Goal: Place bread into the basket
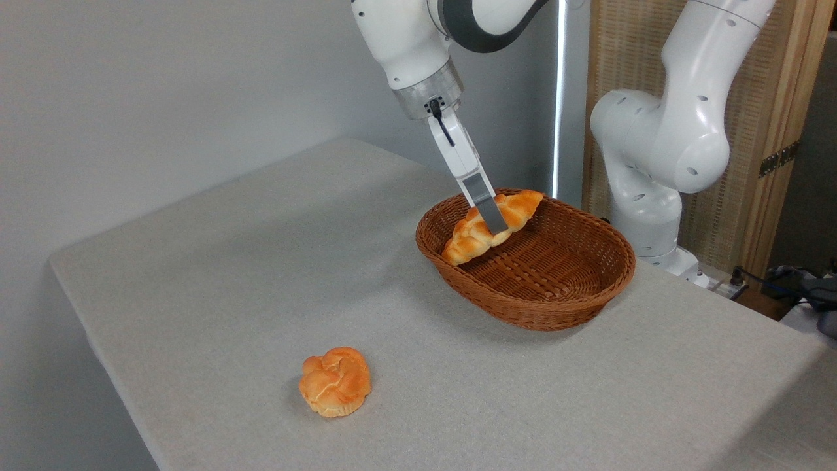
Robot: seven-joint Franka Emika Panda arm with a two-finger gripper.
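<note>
Table [216,275], grey cloth cover, fills most of the frame. Arm [418,46] comes down from the top, white links, wrist tilted so the fingers slant down and to the right.

Basket [588,297], oval brown wicker, sits on the table to the right of centre, near the arm's base. Interior looks empty apart from what hangs over it.

Bread [461,245], braided golden loaf, is held over the left part of the basket. It lies slanted: the lower left end is at or just above the near-left rim, the upper right end points toward the far rim. Cannot tell whether the low end touches the wicker or only overlaps it in this view.

Gripper [492,224] is closed across the loaf's middle; one grey finger shows flat against its near side, the other is hidden behind it.

Bun [335,381], round and knotted, rests on the cloth well apart from the basket, toward the front. Not part of this step.

Judgement: carry is nearly done; the step in hand is the lowering and release. To do it well:
- shift the loaf a little to the right, toward the basket's middle, so the left end clears the rim and does not hang over it;
- lower until the loaf is close to the woven floor before parting the fingers, so it does not bounce or roll out;
- open fully, then lift straight along the finger line to avoid dragging the loaf or catching the rim.
</note>
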